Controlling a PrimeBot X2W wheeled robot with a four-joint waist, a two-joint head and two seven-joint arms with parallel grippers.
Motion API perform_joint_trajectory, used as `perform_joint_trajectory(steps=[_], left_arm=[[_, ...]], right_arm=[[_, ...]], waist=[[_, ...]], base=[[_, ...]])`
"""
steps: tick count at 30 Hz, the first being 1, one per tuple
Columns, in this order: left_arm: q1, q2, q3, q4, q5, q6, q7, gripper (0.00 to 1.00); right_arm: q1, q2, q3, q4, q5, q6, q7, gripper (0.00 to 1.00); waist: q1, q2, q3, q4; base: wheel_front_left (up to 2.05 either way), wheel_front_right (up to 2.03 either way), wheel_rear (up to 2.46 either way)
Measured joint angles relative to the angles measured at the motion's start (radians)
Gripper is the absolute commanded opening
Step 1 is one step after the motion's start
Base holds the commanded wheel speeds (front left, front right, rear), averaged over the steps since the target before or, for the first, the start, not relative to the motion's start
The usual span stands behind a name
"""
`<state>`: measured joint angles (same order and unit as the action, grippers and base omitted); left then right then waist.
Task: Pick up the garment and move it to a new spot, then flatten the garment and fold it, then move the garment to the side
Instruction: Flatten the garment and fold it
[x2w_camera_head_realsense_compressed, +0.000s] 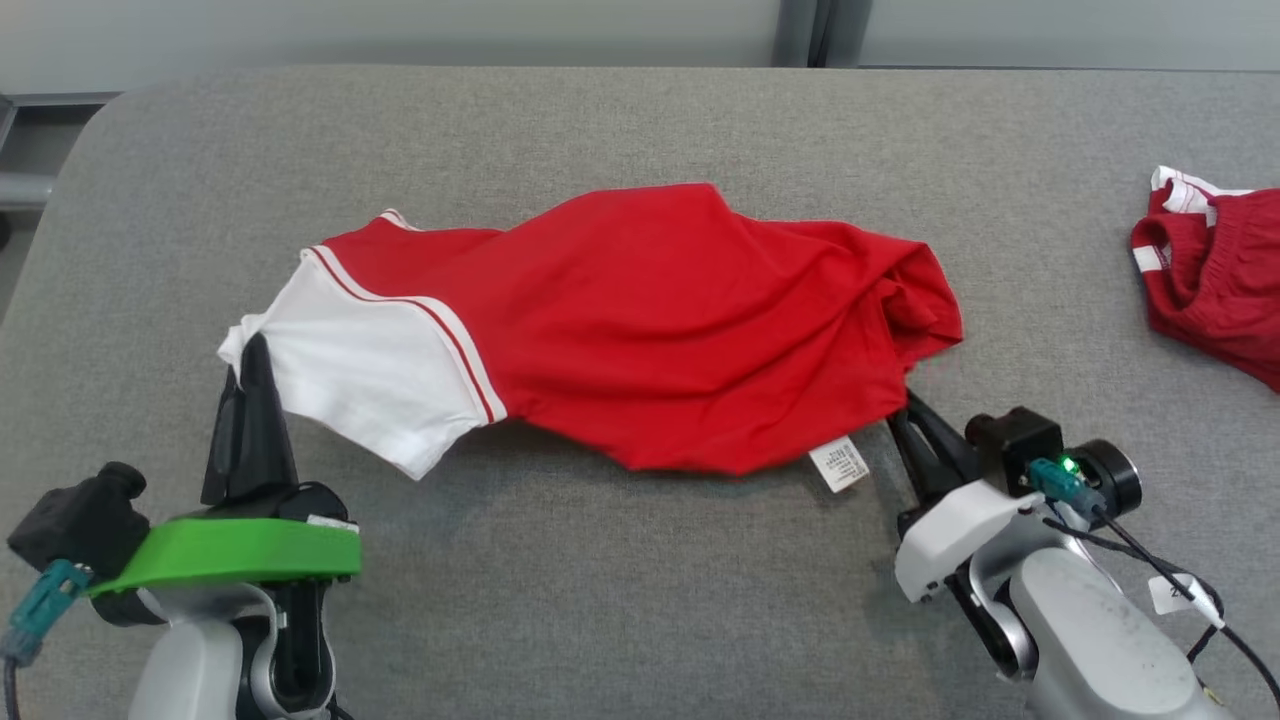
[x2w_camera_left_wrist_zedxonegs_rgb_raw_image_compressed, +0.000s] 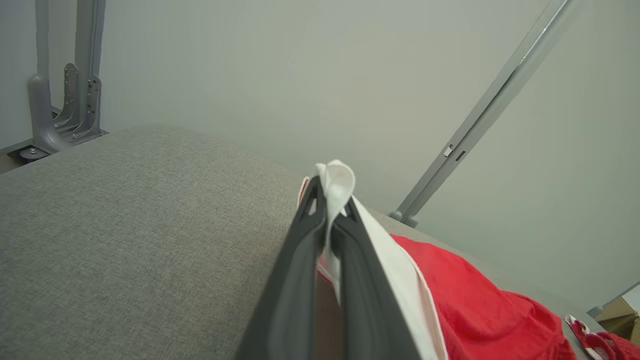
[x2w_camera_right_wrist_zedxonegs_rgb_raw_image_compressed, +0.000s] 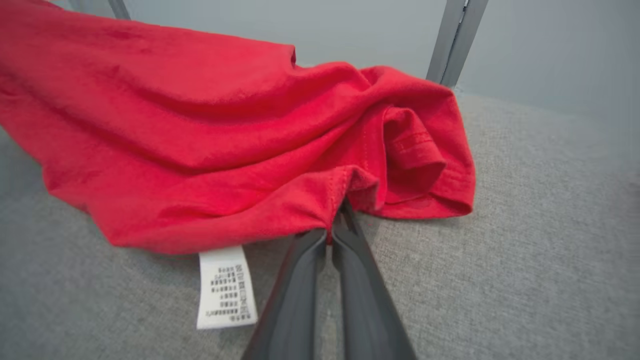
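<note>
The shirt (x2w_camera_head_realsense_compressed: 650, 320) lies crumpled across the middle of the grey surface (x2w_camera_head_realsense_compressed: 600, 600), with its white sleeve (x2w_camera_head_realsense_compressed: 360, 370) toward my left and the red body bunched toward my right. I judge it light, limp and stretchy, so it will sag and twist unless I hold it at two well-spread points along an edge. My left jaws are clamped shut on the sleeve's tip. My right jaws are pinched shut on the red hem (x2w_camera_right_wrist_zedxonegs_rgb_raw_image_compressed: 330, 195), just beside the label (x2w_camera_head_realsense_compressed: 838, 464).
</note>
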<state>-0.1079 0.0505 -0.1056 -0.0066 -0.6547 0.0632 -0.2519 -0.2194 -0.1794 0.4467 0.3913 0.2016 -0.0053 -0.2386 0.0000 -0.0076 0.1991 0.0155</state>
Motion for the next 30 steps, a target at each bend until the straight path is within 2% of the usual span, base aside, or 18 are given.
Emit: perform_joint_trajectory(steps=[5, 10, 16, 22, 26, 28, 30], left_arm=[[0.006, -0.004, 0.035, -0.070, -0.086, -0.016, 0.000, 0.00], [-0.003, -0.005, 0.075, -0.176, -0.123, -0.045, 0.000, 0.00], [-0.031, -0.005, 0.109, -0.311, -0.158, -0.073, -0.005, 0.00], [-0.036, -0.002, 0.120, -0.466, -0.180, -0.082, -0.006, 0.00], [-0.080, 0.031, 0.117, -0.623, -0.180, -0.082, 0.026, 0.00], [-0.098, 0.037, 0.106, -0.657, -0.180, -0.080, 0.052, 0.00], [-0.102, 0.043, 0.101, -0.654, -0.182, -0.060, 0.087, 0.00]], right_arm=[[-0.051, -0.009, -0.059, -0.081, 0.000, -0.016, -0.009, 0.00], [-0.116, -0.053, -0.124, -0.202, -0.005, -0.043, -0.016, 0.00], [-0.181, -0.094, -0.192, -0.446, -0.068, -0.060, -0.016, 0.00], [-0.182, -0.130, -0.256, -0.651, -0.115, -0.080, -0.016, 0.00], [-0.181, -0.185, -0.356, -0.811, -0.150, -0.099, -0.018, 0.00], [-0.174, -0.198, -0.378, -0.824, -0.143, -0.102, -0.025, 0.00], [-0.138, -0.196, -0.377, -0.804, -0.109, -0.102, -0.025, 0.00]], waist=[[0.0000, 0.0000, -0.018, -0.016], [0.0000, 0.0000, -0.045, -0.033], [0.0000, 0.0000, -0.089, -0.058], [0.0000, 0.0000, -0.131, -0.092], [0.0000, 0.0000, -0.150, -0.122], [0.0000, 0.0000, -0.150, -0.128], [0.0000, 0.0000, -0.144, -0.130]], base=[[0.00, 0.00, 0.00], [0.00, 0.00, 0.00], [0.00, 0.00, 0.00], [0.00, 0.00, 0.00], [0.00, 0.00, 0.00], [0.00, 0.00, 0.00], [0.00, 0.00, 0.00]])
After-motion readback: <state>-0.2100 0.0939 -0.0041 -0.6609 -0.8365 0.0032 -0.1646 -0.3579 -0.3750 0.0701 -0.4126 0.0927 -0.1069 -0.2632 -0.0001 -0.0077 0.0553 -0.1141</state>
